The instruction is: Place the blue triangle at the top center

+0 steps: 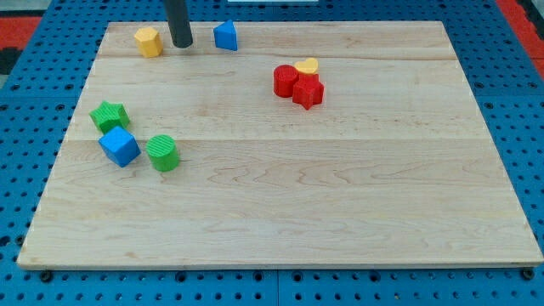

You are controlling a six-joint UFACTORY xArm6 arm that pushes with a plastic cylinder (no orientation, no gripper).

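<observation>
My tip [182, 44] was seen between the yellow block [149, 41] at nine o'clock and the blue triangle [225, 36] at three o'clock — no gripper was fitted, nothing grasped.

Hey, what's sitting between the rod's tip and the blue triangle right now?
Nothing. In the camera view, only bare wood separates my tip from the blue triangle to its right. The yellow block lies on the tip's other side.

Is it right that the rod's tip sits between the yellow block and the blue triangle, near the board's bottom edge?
Not quite. My tip does sit between the yellow block and the blue triangle, but near the board's top edge, as the camera view shows.
</observation>
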